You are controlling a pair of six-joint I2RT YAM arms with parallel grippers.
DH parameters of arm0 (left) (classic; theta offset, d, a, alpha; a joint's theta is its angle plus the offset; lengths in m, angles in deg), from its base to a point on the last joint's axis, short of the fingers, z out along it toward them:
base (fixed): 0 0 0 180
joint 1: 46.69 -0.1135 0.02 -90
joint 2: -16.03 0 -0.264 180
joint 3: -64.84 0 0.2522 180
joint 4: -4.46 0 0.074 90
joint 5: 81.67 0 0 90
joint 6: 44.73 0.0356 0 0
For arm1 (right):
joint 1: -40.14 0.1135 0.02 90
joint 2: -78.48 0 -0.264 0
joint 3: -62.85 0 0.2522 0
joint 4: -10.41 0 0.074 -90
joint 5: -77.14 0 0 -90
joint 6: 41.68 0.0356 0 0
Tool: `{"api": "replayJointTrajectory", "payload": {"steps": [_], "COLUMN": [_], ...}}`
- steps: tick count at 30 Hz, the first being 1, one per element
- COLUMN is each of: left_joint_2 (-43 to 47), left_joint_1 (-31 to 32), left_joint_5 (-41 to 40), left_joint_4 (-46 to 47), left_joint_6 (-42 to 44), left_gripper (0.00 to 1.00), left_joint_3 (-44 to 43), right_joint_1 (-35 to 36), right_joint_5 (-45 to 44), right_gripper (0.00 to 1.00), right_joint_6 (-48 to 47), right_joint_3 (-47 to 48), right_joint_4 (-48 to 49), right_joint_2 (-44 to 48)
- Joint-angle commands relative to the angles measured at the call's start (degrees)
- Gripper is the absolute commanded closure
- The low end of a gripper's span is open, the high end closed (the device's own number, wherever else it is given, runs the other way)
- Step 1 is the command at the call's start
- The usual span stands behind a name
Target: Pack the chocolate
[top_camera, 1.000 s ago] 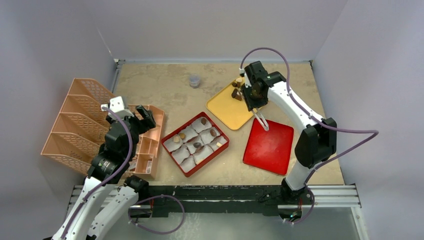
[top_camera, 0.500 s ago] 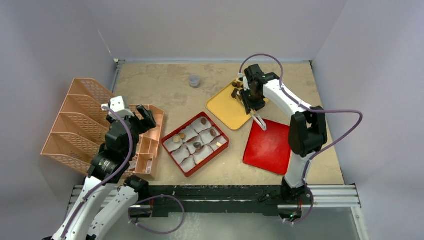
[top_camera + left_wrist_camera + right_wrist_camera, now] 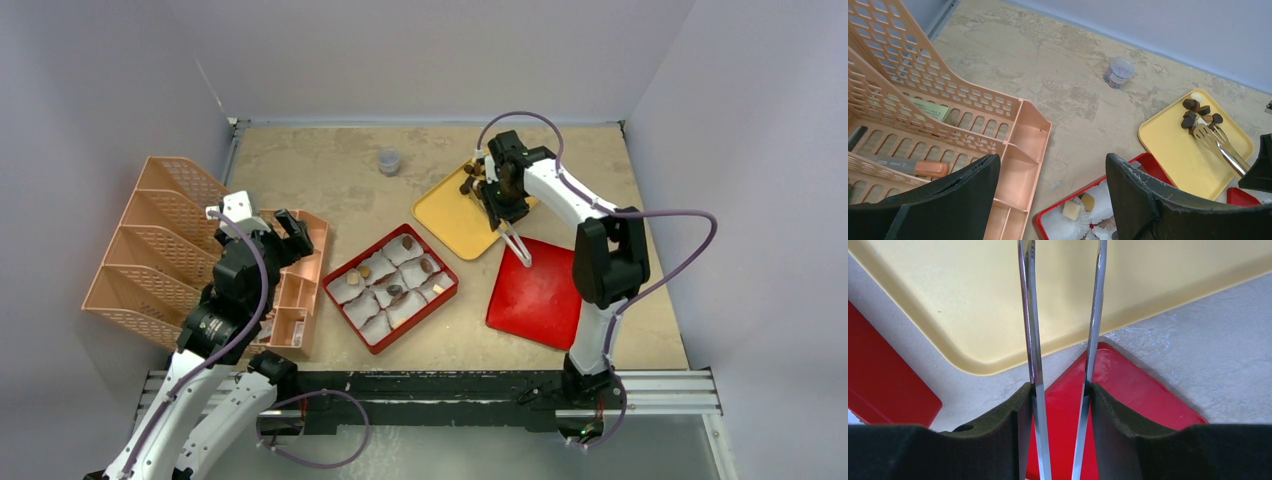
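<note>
Top view: the left gripper (image 3: 290, 230) hung over the peach organizer (image 3: 150, 250) at the table's left side, its fingers spread wide with nothing between them. The right gripper (image 3: 503, 215) sat above the right side of the yellow tray (image 3: 445, 215), clamped on metal tongs (image 3: 517, 243) whose rear end stuck out over the red lid (image 3: 540, 295). A small heap of chocolate (image 3: 470, 181) lay in the tray's far corner, just beside the right wrist. More pieces sat singly in white paper cups (image 3: 378, 272) inside the red box (image 3: 447, 293), which lay between organizer and tray. A small jar (image 3: 389, 161) stood well apart, farther back. Left wrist view: both black fingers (image 3: 948, 200) framed the picture, far apart and gripping nothing. The organizer lay below them, with an orange-and-grey pen (image 3: 903, 165) in one compartment. The heap on the tray was mostly dark brown pieces, with one cream-white piece at its far edge. The forked tong tips lay right at its near side, but I could not tell whether they touched it. The box's corner showed a cream cube and a tan piece, each in a cup. Right wrist view: the two padded fingers (image 3: 998, 435) pressed the tong blades from outside. The blades stood a narrow gap apart at the pads and widened toward the tips. The tips and the chocolate were out of frame. The yellow tray lay beyond, and a corner of the red lid sat beneath the fingers.
</note>
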Motion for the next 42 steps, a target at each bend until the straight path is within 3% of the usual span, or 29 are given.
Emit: {"api": "replayJointTrajectory", "payload": {"steps": [1,25,29,42], "left_joint_2": [-0.2,0.2,0.4,0.3], "left_joint_1": [-0.3,-0.3,-0.3,-0.3], "left_joint_5": [0.2,0.1,0.0,0.0], "left_joint_4": [1.9,1.7,1.7,1.7], "left_joint_6": [0.2,0.0,0.0,-0.1], "left_gripper": [0.24,0.24,0.24,0.24], "left_joint_3": [-0.5,-0.5,-0.4,-0.4], "right_joint_1": [-0.3,-0.2,-0.2,0.6], "right_joint_5": [2.7,1.7,1.7,2.6], "right_gripper": [0.54,0.53,0.61,0.71], "right_joint_6": [-1.6,-1.4,-1.2,-0.4], "right_joint_3": [1.5,5.5,5.5,-0.4], "right_joint_4": [1.3,2.1,2.0,2.4], "right_joint_2": [-0.4,-3.8,-3.6,3.3]}}
